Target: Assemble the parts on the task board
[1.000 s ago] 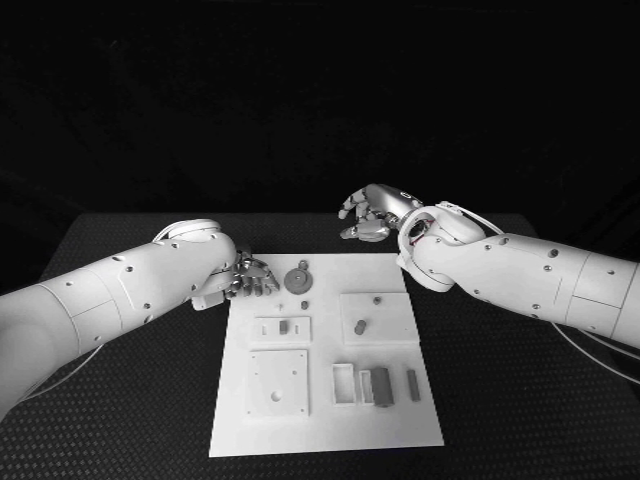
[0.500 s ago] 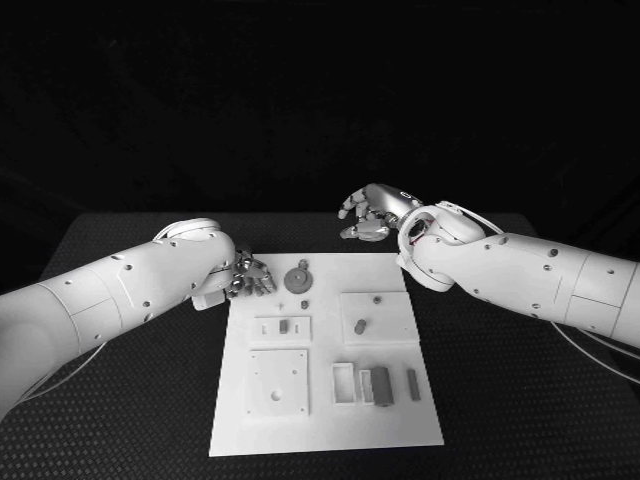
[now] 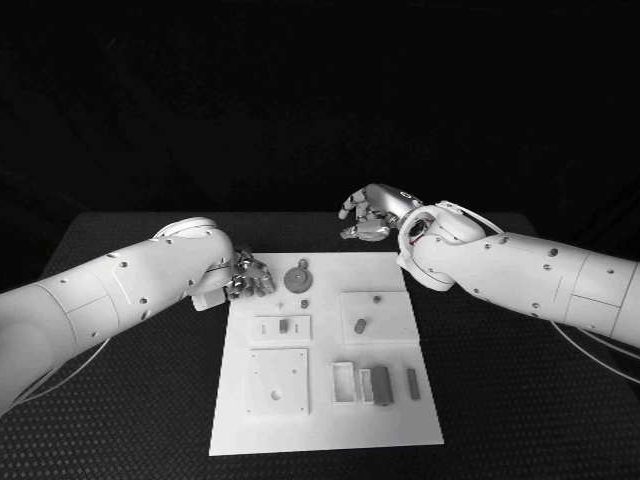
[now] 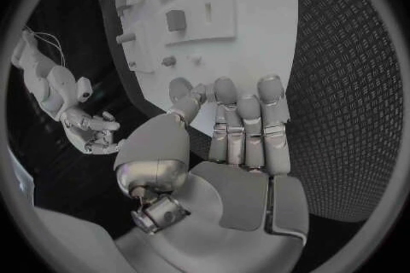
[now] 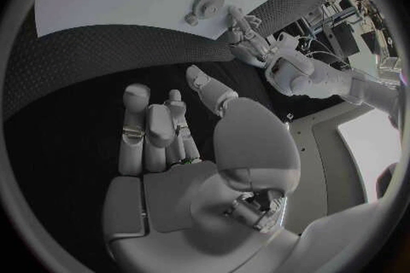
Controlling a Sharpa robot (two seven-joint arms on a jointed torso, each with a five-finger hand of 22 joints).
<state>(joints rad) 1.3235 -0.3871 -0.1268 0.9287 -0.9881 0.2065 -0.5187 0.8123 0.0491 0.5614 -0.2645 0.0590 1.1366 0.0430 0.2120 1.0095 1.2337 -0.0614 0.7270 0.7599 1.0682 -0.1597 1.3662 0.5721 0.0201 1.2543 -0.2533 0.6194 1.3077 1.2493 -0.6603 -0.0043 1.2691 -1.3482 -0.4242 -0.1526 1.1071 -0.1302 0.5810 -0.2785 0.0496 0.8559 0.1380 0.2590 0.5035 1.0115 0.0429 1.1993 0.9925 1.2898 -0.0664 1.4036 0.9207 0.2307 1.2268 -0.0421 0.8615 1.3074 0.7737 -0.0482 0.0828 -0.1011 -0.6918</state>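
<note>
We see the left hand [image 3: 245,277] at the far left corner of the task board [image 3: 327,410], low over the board's edge. In the left wrist view its fingers [image 4: 246,126] lie straight and close side by side, with the thumb set a little apart from them, and nothing is held between them. The fingertips reach the board's edge, but we cannot tell whether they touch it or hang just above it. From the head view the forearm covers most of this hand, so only a few fingers show beside the round part [image 3: 300,277].

The right hand [image 3: 374,214] is raised beyond the far edge of the board, over the dark surface [image 3: 147,400]. Its fingers [image 5: 149,133] are loosely curled, spread from the thumb, and grip nothing; we see no part in the palm in the right wrist view.

The task board lies in the middle of the surface. The round part sits near its far edge, just beside the left hand. Nearer to us a small upright part [image 3: 361,325] stands in a square plate, another small part [image 3: 284,325] sits in a smaller plate to its left, and a few long parts [image 3: 382,384] lie near the front right. Their exact shapes are too small for us to make out.
</note>
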